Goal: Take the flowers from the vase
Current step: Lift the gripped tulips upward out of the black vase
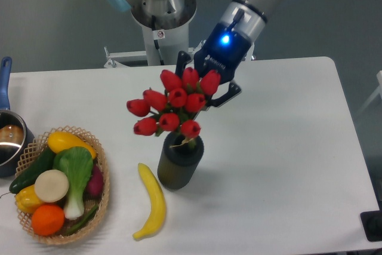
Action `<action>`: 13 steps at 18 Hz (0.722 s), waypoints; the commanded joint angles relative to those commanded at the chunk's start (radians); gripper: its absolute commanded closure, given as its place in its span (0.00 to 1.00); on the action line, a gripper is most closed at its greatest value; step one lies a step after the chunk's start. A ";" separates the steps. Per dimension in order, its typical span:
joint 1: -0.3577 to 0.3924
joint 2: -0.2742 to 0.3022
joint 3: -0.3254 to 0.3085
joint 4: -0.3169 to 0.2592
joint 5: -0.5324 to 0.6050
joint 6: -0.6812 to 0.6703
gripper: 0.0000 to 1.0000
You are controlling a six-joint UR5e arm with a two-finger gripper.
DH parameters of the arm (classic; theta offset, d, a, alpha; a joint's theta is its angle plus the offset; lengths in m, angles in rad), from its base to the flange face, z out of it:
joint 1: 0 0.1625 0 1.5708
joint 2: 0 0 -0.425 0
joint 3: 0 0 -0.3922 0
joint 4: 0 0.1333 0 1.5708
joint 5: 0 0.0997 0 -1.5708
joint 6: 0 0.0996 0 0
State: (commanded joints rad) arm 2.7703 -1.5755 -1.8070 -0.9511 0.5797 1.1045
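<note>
The red flowers (173, 107) stand in the dark vase (179, 163) mid-frame. The gripper (206, 82) sits right behind them, partly hidden.

Flowers (173, 109) in vase (179, 165) mid-table, gripper (206, 79) just behind them, banana (151, 201) left of vase, basket (101, 198) far left, pot (9, 141) behind it.

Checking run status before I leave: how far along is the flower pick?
Done: the end effector is at the flowers, right behind the red buds. In hand: the grasp itself; the buds hide the fingertips, so I cannot tell whether they are closed on anything. Left: the lift. The stems still sit in the mouth of the vase, which leans to the right on the table.
</note>
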 joint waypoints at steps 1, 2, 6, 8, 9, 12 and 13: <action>0.006 0.003 0.002 0.000 -0.001 -0.008 0.58; 0.011 0.011 0.009 0.000 -0.001 -0.033 0.58; 0.011 0.052 0.014 -0.002 0.005 -0.138 0.58; 0.005 0.078 -0.009 0.002 0.003 -0.175 0.63; 0.006 0.083 -0.017 0.002 0.003 -0.190 0.63; 0.003 0.115 -0.067 0.012 -0.006 -0.195 0.63; 0.003 0.118 -0.069 0.012 -0.007 -0.202 0.62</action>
State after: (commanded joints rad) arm 2.7734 -1.4573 -1.8760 -0.9388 0.5722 0.9021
